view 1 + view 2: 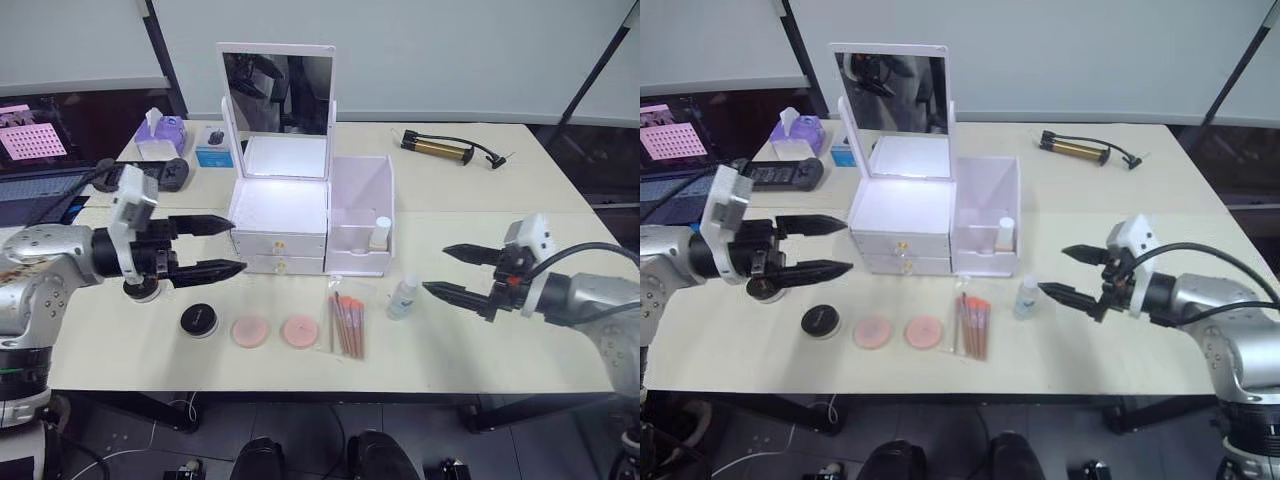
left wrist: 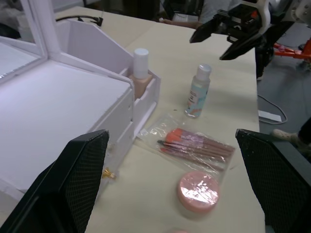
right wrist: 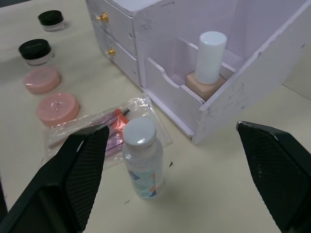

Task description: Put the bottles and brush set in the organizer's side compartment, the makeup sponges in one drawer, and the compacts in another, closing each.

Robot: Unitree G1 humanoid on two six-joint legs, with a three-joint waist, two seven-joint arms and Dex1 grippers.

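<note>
- Head view: we have the right gripper (image 1: 452, 272) spread wide and empty, just beside the clear bottle (image 1: 403, 297), which stands upright on the counter (image 1: 560, 330) in front of the organizer (image 1: 310, 215). The left gripper (image 1: 222, 246) is also spread and empty, near the drawers. We judge the bottle is the step in hand: we should close on its body below the cap, keep it vertical, and lift it over the side wall.
- Left wrist view: the brush set (image 2: 194, 144) lies flat in its bag, long axis running roughly from the organizer's front out across the counter, bristle ends toward the organizer.
- Right wrist view: a beige bottle (image 3: 210, 63) already stands upright in the side compartment; the clear bottle sits between our open fingers (image 3: 73, 174), cap up.
</note>
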